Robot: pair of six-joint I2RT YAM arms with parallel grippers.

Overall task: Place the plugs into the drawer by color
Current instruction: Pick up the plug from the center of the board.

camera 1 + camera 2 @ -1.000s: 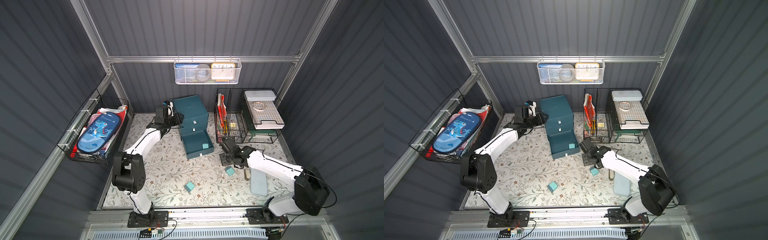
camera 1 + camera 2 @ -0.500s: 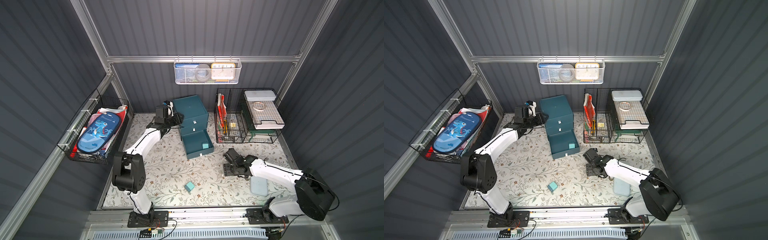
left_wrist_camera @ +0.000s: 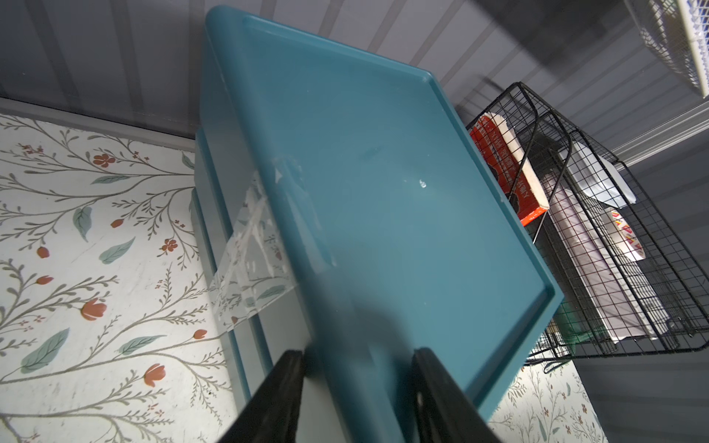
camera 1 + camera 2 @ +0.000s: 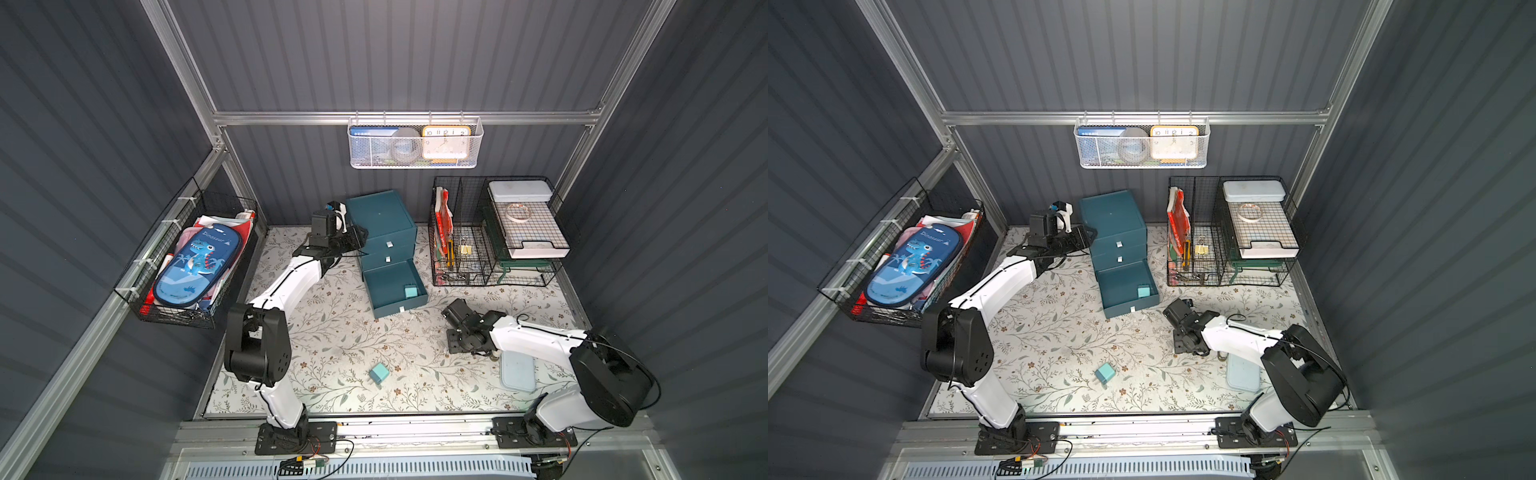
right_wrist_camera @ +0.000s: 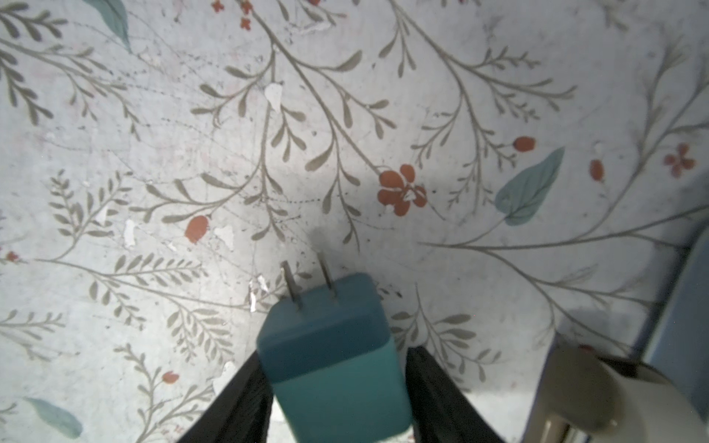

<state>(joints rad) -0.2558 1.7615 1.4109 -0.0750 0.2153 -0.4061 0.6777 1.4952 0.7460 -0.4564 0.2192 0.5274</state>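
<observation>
This is a robot test booth, a lab cell dressed up as a desk corner. Grey ribbed wall panels (image 4: 415, 54) sit in a bare aluminium frame (image 4: 399, 118), and two white-and-black robot arms (image 4: 286, 286) are bolted to a metal rail (image 4: 415, 430) with loose wires showing. The floral mat (image 4: 340, 332), small teal drawer (image 4: 380, 216), black wire racks (image 4: 457, 199), hanging basket (image 4: 415, 165) with a clock (image 4: 446, 142), and dinosaur pencil case (image 4: 195, 266) are office props.
</observation>
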